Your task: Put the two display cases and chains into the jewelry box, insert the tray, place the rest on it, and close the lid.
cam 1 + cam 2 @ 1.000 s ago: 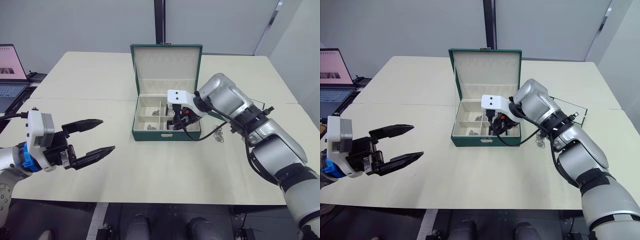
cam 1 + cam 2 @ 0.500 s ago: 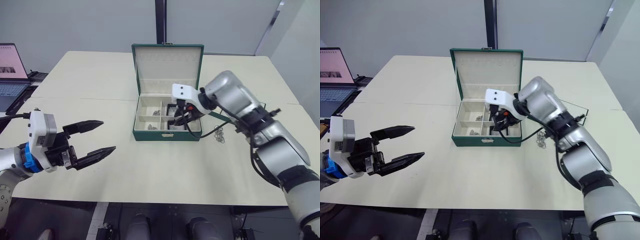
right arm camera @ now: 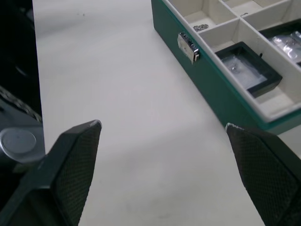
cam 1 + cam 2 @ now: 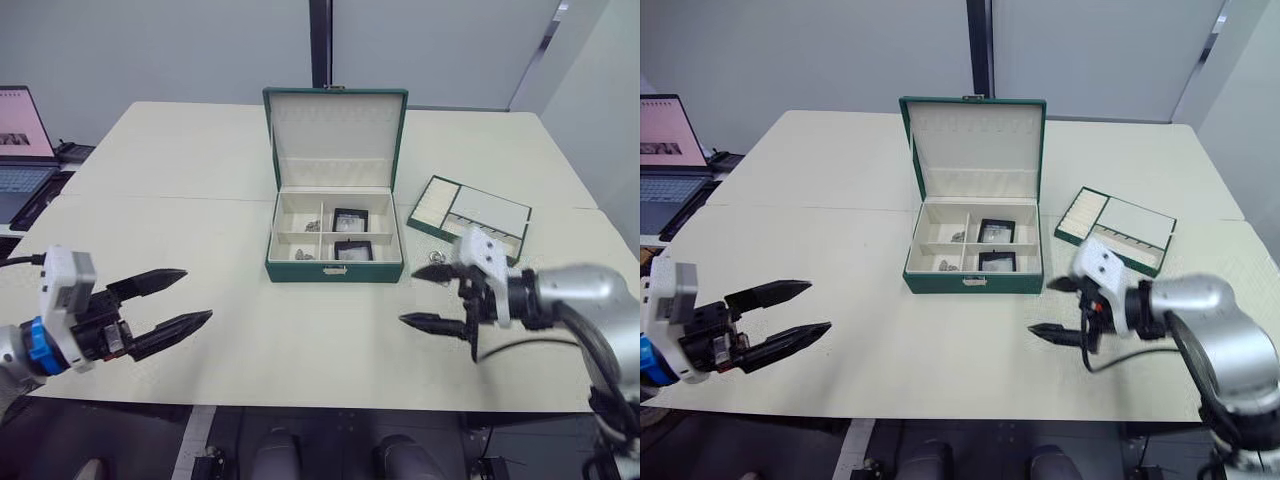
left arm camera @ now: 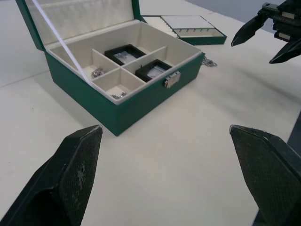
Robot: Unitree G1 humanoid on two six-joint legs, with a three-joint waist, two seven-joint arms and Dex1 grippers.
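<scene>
Both my grippers, left [image 4: 170, 301] and right [image 4: 428, 297], hover spread and empty, nearer me than the jewelry box [image 4: 334, 268]. It stands open mid-tabletop [image 4: 200, 180], two display cases [image 4: 350, 219] inside, the tray [image 4: 470, 213] beside it.

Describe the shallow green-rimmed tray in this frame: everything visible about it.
The tray is a shallow rectangle with a dark green rim and cream lining: ribbed ring-roll slots at one end, a large flat compartment in the middle, a narrow slotted strip along one side. It looks empty. It lies flat and skewed on the table, to the robot's right of the jewelry box and apart from it. Neither gripper touches it.
</scene>
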